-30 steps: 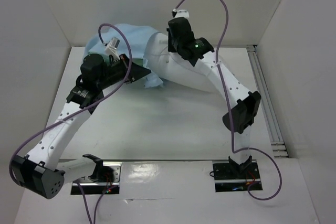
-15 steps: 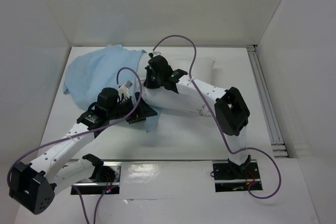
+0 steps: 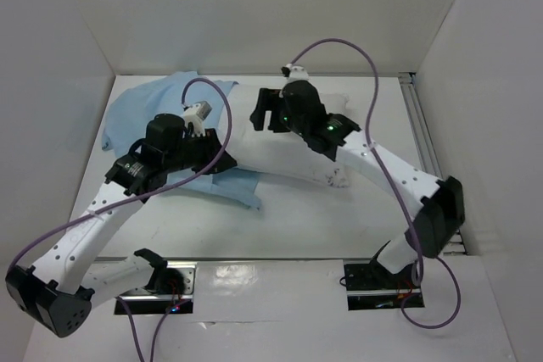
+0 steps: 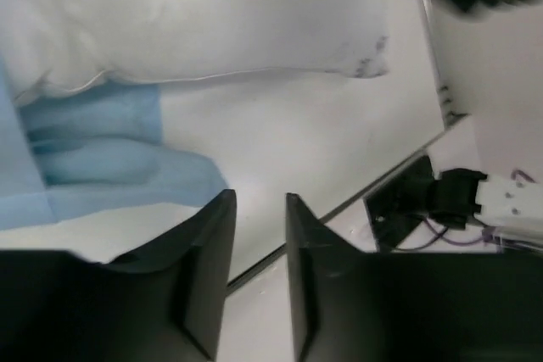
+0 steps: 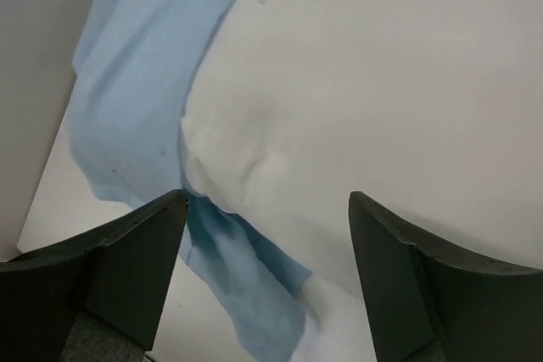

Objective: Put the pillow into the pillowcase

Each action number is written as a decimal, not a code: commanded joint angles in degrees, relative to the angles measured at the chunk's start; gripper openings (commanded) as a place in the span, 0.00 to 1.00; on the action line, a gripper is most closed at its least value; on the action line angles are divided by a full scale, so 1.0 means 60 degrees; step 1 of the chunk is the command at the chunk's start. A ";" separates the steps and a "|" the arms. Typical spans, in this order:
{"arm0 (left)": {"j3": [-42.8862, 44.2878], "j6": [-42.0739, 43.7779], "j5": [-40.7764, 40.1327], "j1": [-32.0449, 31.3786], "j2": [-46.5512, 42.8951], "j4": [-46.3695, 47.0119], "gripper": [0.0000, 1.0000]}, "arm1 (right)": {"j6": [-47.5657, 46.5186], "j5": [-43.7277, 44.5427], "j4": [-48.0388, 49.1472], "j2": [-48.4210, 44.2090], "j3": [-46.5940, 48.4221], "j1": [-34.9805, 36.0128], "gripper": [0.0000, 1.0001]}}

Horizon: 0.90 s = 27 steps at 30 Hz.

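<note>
From above, you are looking at the pillow [image 3: 284,154] lying across the far middle of the table [image 3: 297,226]. Its left end is overlapping the case [image 3: 140,108], which is spreading limp toward the far left corner. A blue flap is poking out from under the pillow's near edge. Most of the pillow is lying bare, so the bulk of the job is still waiting for you.

In the left wrist view, the left gripper [image 4: 259,201] is hovering above the table just beside the case's near edge, with the pillow beyond it. Its jaws are standing only a narrow slit apart and are pinching nothing.

In the right wrist view, the right gripper [image 5: 265,201] is hanging over the pillow's left end, where blue cloth is wrapping along its edge. Its jaws are spread wide and are holding nothing. You cannot tell from here whether that end is sitting inside the mouth or only lying on the cloth.

Here is what is likely threatening you:
- With neither gripper holding anything, a push on the pillow is likely dragging the loose case along and bunching it against the wall.
- A narrow left pinch is risking both layers at once, sealing the mouth.
- A right grab is risking only a fold of pillow fabric, which slips.
</note>
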 commanded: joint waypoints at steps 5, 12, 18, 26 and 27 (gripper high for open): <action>0.0433 -0.0471 -0.5001 -0.0243 0.0960 -0.2024 0.82 | 0.0115 0.1941 -0.1709 -0.2465 -0.1567 -0.1913 0.90; -0.0461 -0.0927 -0.6894 -0.0684 0.1429 -0.1678 0.77 | 0.0115 -0.0443 -0.1934 -0.2672 -0.2827 -0.4405 0.95; -0.0811 -0.1147 -0.7394 -0.0684 0.2730 -0.1281 0.73 | 0.0115 -0.2116 -0.1304 -0.2482 -0.3546 -0.5154 1.00; -0.0579 -0.1629 -0.7848 -0.0684 0.3875 -0.1104 0.45 | 0.0012 -0.4358 -0.0455 -0.1604 -0.4438 -0.5447 1.00; -0.0447 -0.1630 -0.7949 -0.0684 0.3992 -0.1104 0.39 | 0.0012 -0.4592 -0.0250 -0.1472 -0.4599 -0.5447 1.00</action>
